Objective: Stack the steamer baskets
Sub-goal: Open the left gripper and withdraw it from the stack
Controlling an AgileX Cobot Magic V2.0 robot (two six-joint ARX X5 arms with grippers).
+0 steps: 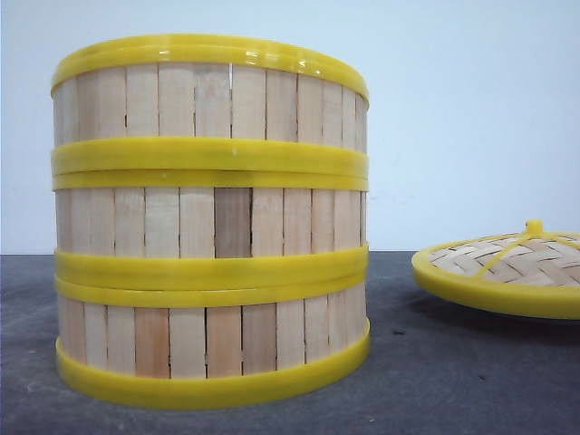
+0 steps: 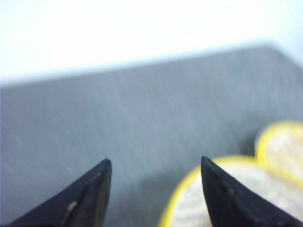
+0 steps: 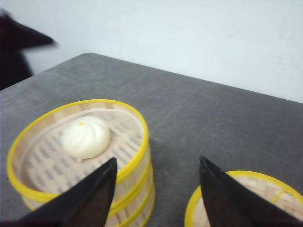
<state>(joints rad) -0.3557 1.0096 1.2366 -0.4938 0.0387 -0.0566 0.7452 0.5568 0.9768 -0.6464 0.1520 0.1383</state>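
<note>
Overhead, right gripper [image 3: 156,163] hangs with jaws spread, gripping nothing, above the grey table [image 1: 453,381]. Left gripper [image 2: 155,161] likewise agape and empty, view blurred. Three steamer baskets [image 1: 210,222] stand stacked in one column on the table. One white bun [image 3: 85,137] in the top basket. One woven lid [image 1: 506,270] just beside the stack. No readable writing.

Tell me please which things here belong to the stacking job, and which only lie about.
Belong to the job:
- steamer baskets, three already in one stack

Just lying about:
- woven lid, on the table beside the stack
- white bun, inside the top basket
</note>
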